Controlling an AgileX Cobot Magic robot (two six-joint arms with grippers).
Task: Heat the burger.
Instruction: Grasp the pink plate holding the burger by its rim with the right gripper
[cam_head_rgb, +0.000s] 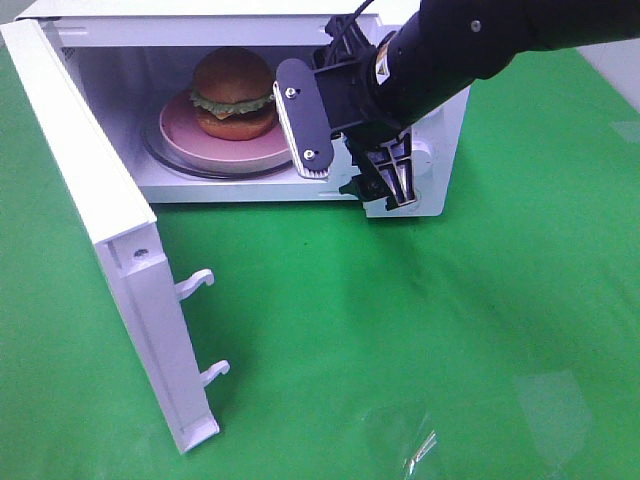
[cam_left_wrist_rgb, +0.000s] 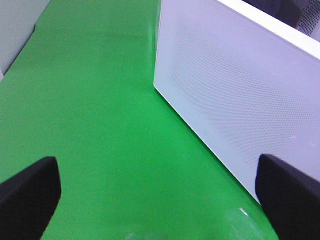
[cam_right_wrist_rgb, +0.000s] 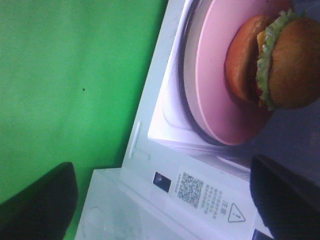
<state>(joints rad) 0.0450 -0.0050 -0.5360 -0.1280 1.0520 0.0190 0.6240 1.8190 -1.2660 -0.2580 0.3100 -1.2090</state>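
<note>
The burger (cam_head_rgb: 234, 92) sits on its pink plate (cam_head_rgb: 200, 148) inside the white microwave (cam_head_rgb: 440, 130), whose door (cam_head_rgb: 105, 230) stands wide open. The right gripper (cam_head_rgb: 345, 150), jaws spread and holding nothing, hovers at the cavity mouth beside the control panel; the left gripper (cam_left_wrist_rgb: 150, 192) is likewise released, outside the door. Risk: swinging the door shut while the right arm fills the opening would strike it.

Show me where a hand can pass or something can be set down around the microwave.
Free: the green cloth in front of the microwave, right of the open door. Also the cloth right of the microwave. Crowded: the cavity, filled by the pink plate and burger, with the open right gripper at its mouth.
</note>
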